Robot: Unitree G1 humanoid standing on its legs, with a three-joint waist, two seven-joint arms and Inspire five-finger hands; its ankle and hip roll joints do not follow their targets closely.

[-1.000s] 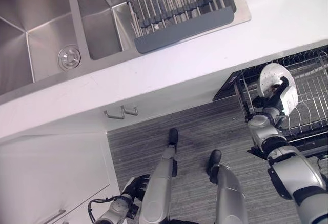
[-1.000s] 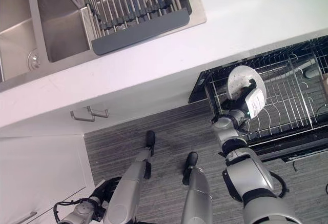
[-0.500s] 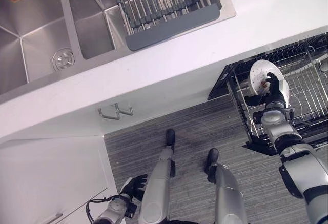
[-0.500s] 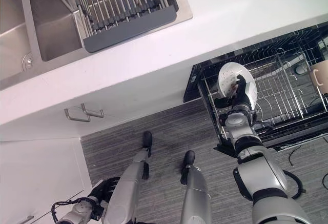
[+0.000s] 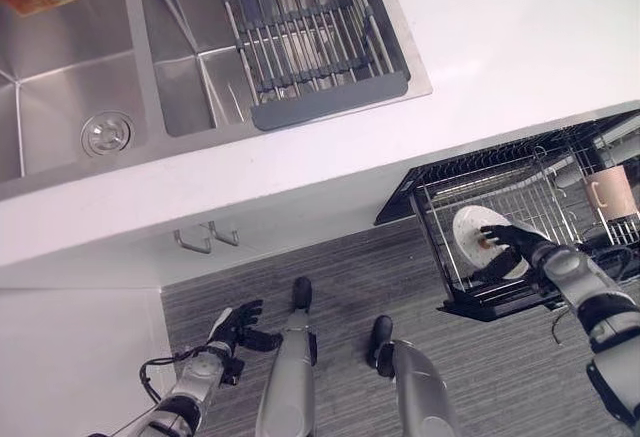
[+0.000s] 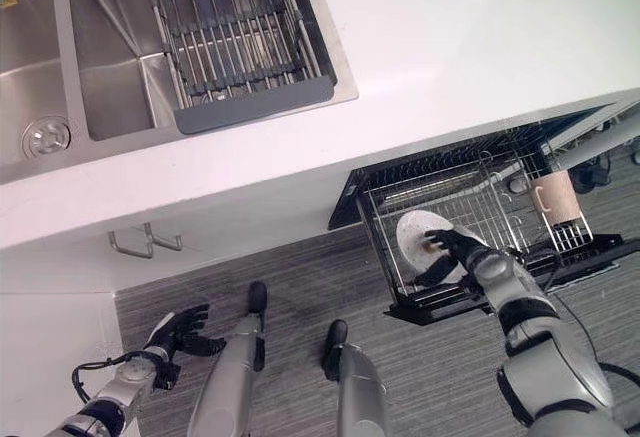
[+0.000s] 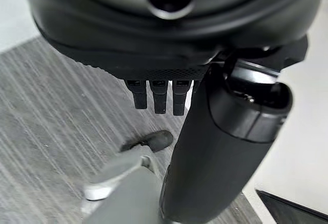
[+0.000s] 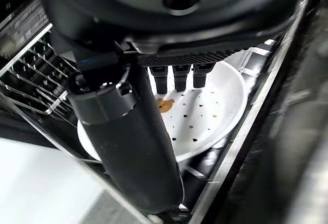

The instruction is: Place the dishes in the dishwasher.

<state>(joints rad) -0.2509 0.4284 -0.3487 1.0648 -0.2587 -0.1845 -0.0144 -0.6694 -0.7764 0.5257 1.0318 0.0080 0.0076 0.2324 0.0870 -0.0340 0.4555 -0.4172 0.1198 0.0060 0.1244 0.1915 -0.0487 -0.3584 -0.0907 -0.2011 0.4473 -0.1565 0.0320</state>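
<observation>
The white plate (image 5: pixel 482 245) leans in the pulled-out dishwasher rack (image 5: pixel 520 172), near its front corner. The right hand (image 5: pixel 512 245) reaches over the plate, fingers extended, gripping nothing. A beige mug (image 5: pixel 610 191) sits farther back. The left hand (image 5: pixel 232 325) hangs relaxed above the floor (image 5: pixel 350 267).

Steel sink (image 5: pixel 70 67) with drain (image 5: pixel 106 132), grey drying rack (image 5: pixel 310 42), white countertop (image 5: pixel 500 37), striped grey floor (image 5: pixel 340 267)
</observation>
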